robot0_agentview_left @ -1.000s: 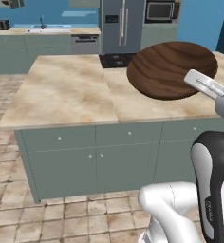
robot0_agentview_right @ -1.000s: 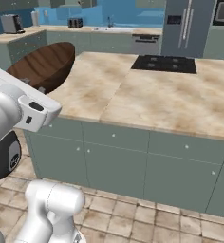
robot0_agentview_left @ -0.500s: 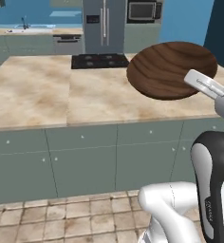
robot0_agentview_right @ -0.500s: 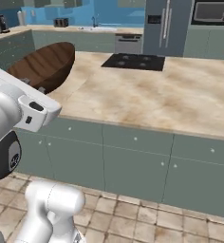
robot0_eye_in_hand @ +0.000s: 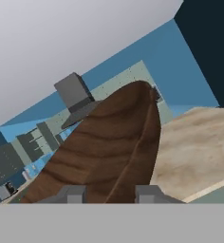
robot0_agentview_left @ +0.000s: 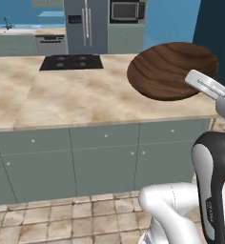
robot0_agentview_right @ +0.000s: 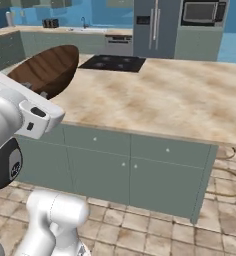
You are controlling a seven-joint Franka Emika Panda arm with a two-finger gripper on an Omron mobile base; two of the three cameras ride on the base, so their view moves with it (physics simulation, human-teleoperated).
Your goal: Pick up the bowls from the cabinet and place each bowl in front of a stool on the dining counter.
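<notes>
Sliding leftward across frame since earlier — dining counter (robot0_agentview_left: 76,102), as my base is driving. My gripper (robot0_eye_in_hand: 111,193) is clamping one bowl (robot0_agentview_left: 171,70), upper right, unplaced — no stool reached.

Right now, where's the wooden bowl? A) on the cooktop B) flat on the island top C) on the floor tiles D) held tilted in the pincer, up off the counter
D: the pincer is shut on the rim of the bowl, which hangs tilted above the dining counter, well short of the cooktop.
</notes>
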